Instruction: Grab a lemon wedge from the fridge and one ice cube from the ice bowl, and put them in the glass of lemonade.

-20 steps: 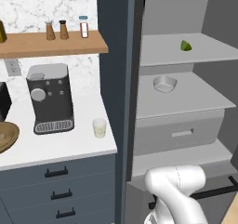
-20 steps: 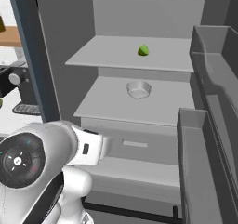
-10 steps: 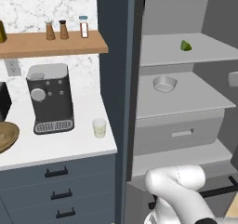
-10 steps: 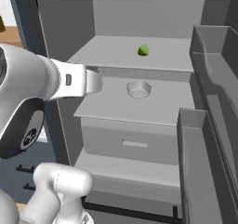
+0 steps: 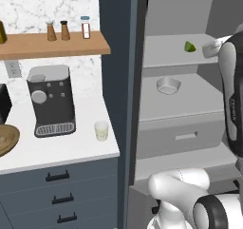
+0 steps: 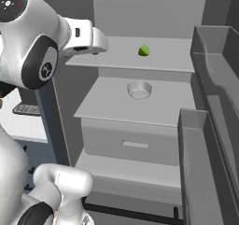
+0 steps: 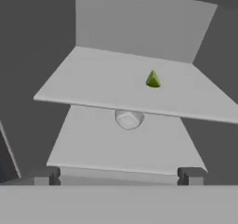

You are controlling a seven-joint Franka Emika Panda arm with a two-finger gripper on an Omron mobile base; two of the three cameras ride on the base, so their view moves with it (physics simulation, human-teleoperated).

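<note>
The fridge (image 5: 116,76) stands open. The lemon wedge (image 5: 190,46) (image 6: 144,50) (image 7: 153,79), small and green, lies on its top shelf (image 7: 93,86). My gripper (image 7: 120,175) is open and empty, raised to about that shelf's height in front of the fridge and some way short of the wedge. My hand (image 6: 88,39) points into the fridge. The glass of lemonade (image 5: 101,130) stands on the white counter (image 5: 57,149) near the fridge. The wooden ice bowl (image 5: 5,138) sits at the counter's left edge, partly cut off.
A small grey bowl (image 5: 168,85) (image 6: 139,89) (image 7: 128,119) rests on the second shelf, above a closed drawer (image 6: 133,142). Door bins (image 6: 205,140) jut out on the right. A coffee machine (image 5: 51,100) stands on the counter under a wooden shelf (image 5: 52,45) with shakers.
My arm has swung up from low in front of the base to top-shelf height, with the hand now aimed into the fridge. The gripper stayed open. Nothing else moved.
</note>
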